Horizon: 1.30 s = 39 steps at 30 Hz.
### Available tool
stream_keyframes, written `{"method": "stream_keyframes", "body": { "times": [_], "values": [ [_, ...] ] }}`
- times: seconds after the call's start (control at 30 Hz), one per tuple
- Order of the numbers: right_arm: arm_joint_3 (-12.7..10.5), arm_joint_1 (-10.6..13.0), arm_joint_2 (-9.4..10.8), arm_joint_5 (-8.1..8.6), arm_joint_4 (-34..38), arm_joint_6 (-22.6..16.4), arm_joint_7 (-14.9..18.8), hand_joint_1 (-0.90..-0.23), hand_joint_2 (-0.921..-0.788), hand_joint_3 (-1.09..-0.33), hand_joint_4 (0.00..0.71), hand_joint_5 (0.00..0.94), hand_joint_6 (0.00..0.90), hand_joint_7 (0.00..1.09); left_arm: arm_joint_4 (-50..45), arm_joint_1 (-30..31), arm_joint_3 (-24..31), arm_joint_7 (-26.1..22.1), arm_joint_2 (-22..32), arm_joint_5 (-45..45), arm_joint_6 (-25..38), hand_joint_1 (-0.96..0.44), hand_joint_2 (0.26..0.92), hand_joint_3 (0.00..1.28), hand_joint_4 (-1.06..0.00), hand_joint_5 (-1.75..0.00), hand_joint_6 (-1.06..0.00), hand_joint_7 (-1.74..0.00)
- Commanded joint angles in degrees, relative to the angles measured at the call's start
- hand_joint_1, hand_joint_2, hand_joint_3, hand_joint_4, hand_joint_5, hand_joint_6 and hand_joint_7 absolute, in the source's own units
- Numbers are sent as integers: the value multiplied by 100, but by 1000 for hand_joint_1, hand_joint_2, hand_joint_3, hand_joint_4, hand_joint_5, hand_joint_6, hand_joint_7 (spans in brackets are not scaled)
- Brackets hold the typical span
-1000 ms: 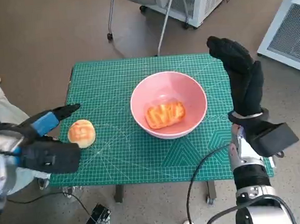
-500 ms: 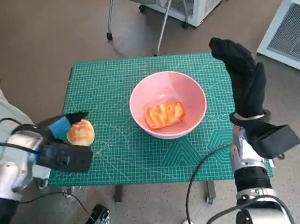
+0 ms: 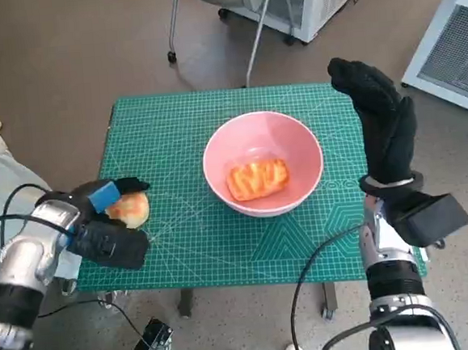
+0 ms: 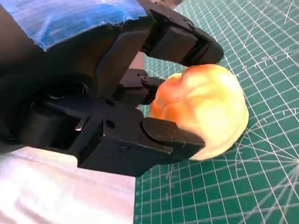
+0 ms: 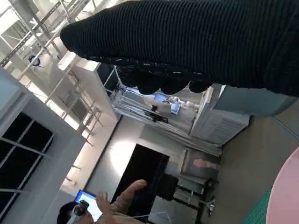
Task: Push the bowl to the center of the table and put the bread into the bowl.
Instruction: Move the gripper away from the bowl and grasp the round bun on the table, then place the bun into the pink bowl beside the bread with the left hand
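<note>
One bun (image 4: 201, 109) sits clamped between my left hand (image 3: 100, 226) fingers (image 4: 168, 137), near the worktop (image 3: 174, 131) edge. My right hand (image 3: 380, 119) hovers beyond the bowl (image 3: 263, 163), fingers together, holding nothing.

Glossy pink bowl (image 3: 263, 161), smooth as glazed ceramic or hard plastic. The bun (image 4: 201, 109) has a shiny golden crust; the bread (image 3: 256, 178) in the bowl looks glazed too. A matt green gridded mat (image 3: 223, 241) covers the counter. Right hand (image 3: 380, 123) wears ribbed black knit; left hand (image 3: 100, 222) is matt black plastic under smooth blue tape.

We saw our blue-taped black left hand (image 3: 100, 222) curled inward; our black knitted-glove right hand (image 3: 380, 119) was raised, flat.
</note>
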Motion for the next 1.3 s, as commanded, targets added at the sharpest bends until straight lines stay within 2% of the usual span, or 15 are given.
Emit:
{"method": "stream_keyframes", "body": {
  "times": [0.03, 0.17, 0.3, 0.5, 0.83, 1.1, 1.3],
  "values": [
    [-17, 158, 10, 19, 14, 85, -40, -459, -918, -636, 427, 7, 127, 869, 180, -115, 5, 58, -35, -232, -289, 6, 920, 148, -567, -1320, -592, -1121],
    [-17, 153, 13, 4, 18, 77, -56, -453, -920, -630, 428, 7, 128, 868, -40, -142, 175, 81, 55, -423, -291, 2, 920, 112, -585, -1335, -645, -1086],
    [-17, 141, 17, -4, 40, 73, -70, -451, -921, -629, 428, 7, 128, 867, -369, -175, 403, 54, 140, -612, -176, 1, 912, 78, -643, -1276, -690, -1047],
    [-15, 131, 11, 11, 61, 72, -46, -446, -919, -632, 428, 7, 129, 865, -953, -290, 921, -107, 220, -1088, -37, 2, 917, 39, -682, -1223, -711, -1038],
    [-23, 146, -15, 69, 6, 96, 23, -446, -910, -650, 428, 6, 131, 862, -2220, -689, 1733, -458, 155, -1794, 392, 3, 919, 37, -651, -1189, -730, -1083],
    [-36, 150, -41, 69, -19, 79, 21, -452, -914, -641, 426, 5, 129, 863, -2819, -1210, 1751, -355, -224, -1806, 572, 3, 919, 59, -557, -1287, -775, -1028],
    [-47, 142, -65, 54, 8, 44, 17, -453, -918, -634, 427, 5, 128, 860, -2727, -1504, 1479, -39, -674, -1622, 412, 3, 909, 53, -601, -1264, -792, -986]
  ]
}}
